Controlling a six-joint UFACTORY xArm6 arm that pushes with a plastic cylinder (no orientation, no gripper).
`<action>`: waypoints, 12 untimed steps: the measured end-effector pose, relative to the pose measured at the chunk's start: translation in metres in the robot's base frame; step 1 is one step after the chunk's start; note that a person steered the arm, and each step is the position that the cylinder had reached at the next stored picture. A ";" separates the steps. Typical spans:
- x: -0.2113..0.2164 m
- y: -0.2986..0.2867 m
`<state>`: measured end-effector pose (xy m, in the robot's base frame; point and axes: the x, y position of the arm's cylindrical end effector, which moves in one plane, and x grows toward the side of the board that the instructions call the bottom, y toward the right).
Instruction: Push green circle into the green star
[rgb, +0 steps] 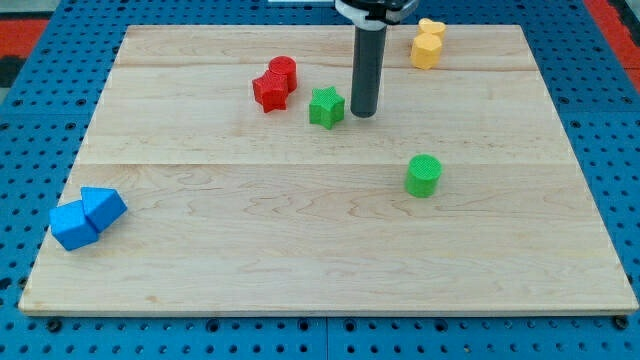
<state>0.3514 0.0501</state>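
Camera view: tip (363, 113) beside green star (326, 107)

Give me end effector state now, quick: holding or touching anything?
No gripper, so nothing held: my tip rests on the board just to the view's right of the green star, contact unclear, and well up-left of the green circle.

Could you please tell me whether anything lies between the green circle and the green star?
Nothing visible does: bare wood separates the green cylindrical circle block from the green star block. My tip sits just right of the star, beside that line.
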 end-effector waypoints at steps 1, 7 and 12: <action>-0.007 -0.042; 0.119 0.025; 0.039 -0.034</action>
<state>0.3900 0.0163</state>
